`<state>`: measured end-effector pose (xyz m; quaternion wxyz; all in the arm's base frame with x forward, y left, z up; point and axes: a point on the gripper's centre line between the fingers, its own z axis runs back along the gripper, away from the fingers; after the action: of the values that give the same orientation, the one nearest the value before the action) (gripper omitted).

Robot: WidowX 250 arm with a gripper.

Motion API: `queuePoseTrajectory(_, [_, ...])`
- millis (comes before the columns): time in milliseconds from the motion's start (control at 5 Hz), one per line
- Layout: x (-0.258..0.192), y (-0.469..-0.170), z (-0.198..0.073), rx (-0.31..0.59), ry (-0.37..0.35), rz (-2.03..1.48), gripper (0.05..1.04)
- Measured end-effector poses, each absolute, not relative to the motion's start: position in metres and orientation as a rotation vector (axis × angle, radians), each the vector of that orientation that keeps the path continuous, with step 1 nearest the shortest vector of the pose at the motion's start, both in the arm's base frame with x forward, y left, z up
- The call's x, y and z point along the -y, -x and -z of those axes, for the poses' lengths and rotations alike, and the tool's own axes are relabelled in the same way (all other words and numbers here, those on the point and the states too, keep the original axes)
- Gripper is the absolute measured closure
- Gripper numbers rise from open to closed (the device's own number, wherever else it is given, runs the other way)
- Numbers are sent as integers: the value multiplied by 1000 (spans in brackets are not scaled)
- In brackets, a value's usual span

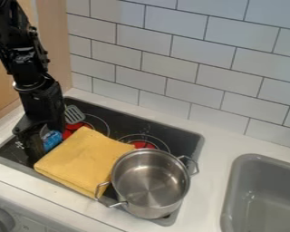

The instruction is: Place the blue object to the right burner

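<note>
Tiled wall (190,59) behind, black arm (27,63) aslant from upper left down to the blue object (51,141), grip unclear.

From the upper left, the black arm (27,61) slants down, its claw (43,141) hanging lowest.
</note>
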<state>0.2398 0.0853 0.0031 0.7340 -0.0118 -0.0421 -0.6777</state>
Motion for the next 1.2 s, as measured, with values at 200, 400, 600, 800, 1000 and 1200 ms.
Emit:
queuePoseTrajectory(200, [-83, -242, -3, 78, 6, 1510, 355])
queuePoseTrajectory(400, [-84, -243, -3, 78, -5, 1504, 357])
queuePoseTrajectory(600, [-86, -243, -3, 68, -10, 1499, 358])
queuePoseTrajectory(800, [-88, -238, -14, 57, -33, 1490, 358])
queuePoseTrajectory(1000, [-96, -233, -29, 35, -82, 1470, 358])
queuePoseTrajectory(1200, [-96, -232, -39, 42, -99, 1466, 358])
